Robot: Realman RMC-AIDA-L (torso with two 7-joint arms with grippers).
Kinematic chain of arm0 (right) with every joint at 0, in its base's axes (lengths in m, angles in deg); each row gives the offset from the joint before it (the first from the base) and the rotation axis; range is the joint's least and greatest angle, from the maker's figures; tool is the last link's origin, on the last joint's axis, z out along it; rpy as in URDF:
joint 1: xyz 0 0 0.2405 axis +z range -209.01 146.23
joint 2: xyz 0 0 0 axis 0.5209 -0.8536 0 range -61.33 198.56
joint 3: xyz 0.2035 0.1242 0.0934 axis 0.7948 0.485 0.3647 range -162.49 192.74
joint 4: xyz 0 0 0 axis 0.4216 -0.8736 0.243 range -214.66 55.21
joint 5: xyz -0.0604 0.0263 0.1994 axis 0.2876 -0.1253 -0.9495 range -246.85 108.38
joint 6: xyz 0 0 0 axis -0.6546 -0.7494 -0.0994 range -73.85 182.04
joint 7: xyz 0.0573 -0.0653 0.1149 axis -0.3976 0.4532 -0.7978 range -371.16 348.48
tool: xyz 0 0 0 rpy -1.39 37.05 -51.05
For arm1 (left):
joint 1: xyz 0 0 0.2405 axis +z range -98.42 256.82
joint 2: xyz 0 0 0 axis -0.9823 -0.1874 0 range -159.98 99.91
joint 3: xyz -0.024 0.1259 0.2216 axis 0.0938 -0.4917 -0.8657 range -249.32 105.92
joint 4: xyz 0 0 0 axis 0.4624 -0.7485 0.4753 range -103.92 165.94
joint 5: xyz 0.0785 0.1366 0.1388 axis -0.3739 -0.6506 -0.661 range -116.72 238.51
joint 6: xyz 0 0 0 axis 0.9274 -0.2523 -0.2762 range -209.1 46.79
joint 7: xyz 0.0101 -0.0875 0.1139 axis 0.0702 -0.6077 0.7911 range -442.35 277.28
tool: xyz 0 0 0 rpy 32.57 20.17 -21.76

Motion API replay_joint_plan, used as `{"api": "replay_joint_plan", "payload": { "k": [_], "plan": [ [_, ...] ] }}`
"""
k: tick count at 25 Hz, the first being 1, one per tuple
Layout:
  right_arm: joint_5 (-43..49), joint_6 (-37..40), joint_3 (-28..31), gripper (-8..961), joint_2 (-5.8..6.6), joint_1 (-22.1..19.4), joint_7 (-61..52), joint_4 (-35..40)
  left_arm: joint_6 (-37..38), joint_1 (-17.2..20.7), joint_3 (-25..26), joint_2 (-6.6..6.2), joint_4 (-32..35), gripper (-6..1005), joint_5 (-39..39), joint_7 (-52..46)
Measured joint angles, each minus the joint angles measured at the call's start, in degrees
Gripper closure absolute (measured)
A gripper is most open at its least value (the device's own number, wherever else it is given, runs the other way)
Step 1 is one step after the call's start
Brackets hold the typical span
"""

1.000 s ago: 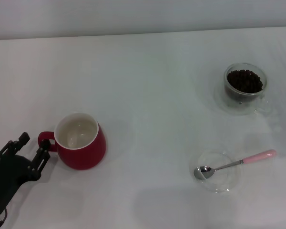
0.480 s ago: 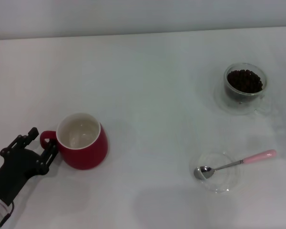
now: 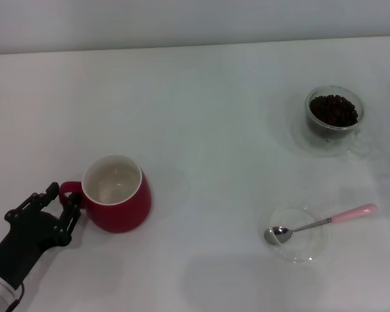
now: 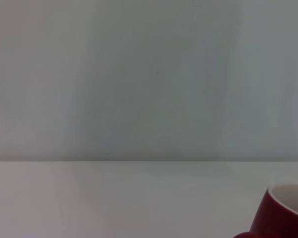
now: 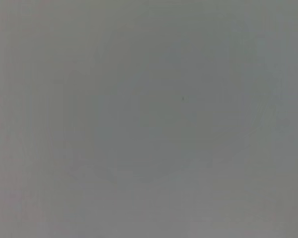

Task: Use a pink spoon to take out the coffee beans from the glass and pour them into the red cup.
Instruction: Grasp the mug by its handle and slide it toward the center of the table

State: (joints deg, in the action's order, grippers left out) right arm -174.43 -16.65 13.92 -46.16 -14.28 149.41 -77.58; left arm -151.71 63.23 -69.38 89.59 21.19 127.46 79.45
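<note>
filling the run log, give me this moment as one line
left gripper: at red cup handle | right arm: out of view | pink spoon: in glass dish | coffee beans: in glass

No legible text — none anywhere

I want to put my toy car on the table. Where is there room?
The widest bare patch is the middle of the table, between the red cup and the glass of coffee beans. The far left side is bare too. It is tighter by the left gripper at the cup's handle, and around the pink spoon on its clear dish.
</note>
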Motion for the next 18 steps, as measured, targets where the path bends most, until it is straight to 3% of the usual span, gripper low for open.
{"api": "replay_joint_plan", "payload": {
  "k": [6, 11, 18],
  "plan": [
    [-0.01, -0.04, 0.07, 299, 0.00, 0.02, 0.00, -0.31, -0.04, 0.01, 0.04, -0.09, -0.04, 604, -0.05, 0.00],
    [-0.14, -0.07, 0.31, 299, 0.00, 0.02, 0.00, -0.38, -0.06, -0.28, 0.46, -0.12, -0.16, 802, 0.23, 0.00],
    [-0.44, -0.31, 0.50, 299, 0.00, -0.03, -0.41, -0.08, -2.06, -0.65, 0.56, -0.19, 0.25, 810, 0.46, 0.01]
  ]
}}
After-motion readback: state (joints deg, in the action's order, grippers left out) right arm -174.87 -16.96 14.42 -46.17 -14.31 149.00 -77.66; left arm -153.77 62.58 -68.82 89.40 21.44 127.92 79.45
